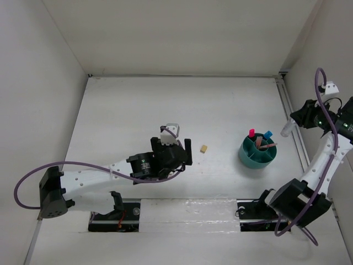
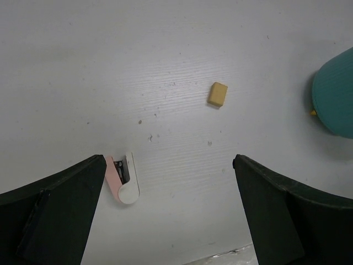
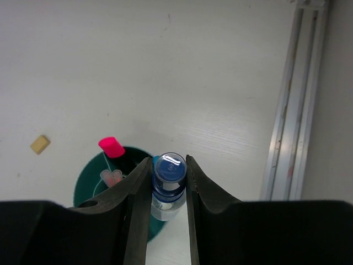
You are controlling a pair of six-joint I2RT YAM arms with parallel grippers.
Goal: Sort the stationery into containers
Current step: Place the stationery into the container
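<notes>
My right gripper (image 3: 168,159) is shut on the clear blue-capped bottle (image 3: 165,203) and holds it tilted in the air by its cap. In the top view the bottle (image 1: 285,130) hangs right of the round teal cup (image 1: 258,154). A pink-capped highlighter (image 3: 112,147), a blue-capped one (image 1: 268,134) and pink pens (image 3: 112,176) stand in the cup (image 3: 88,187). My left gripper (image 2: 169,161) is open over bare table. The pinkish stapler (image 2: 122,178) lies just beside its left finger. The tan eraser (image 2: 217,94) lies ahead of it, apart.
A metal rail (image 3: 287,110) runs along the table's right edge beside the right gripper (image 1: 292,124). White walls close in the table at the back and both sides. The left gripper (image 1: 179,144) sits mid-table, with the eraser (image 1: 204,148) between it and the cup.
</notes>
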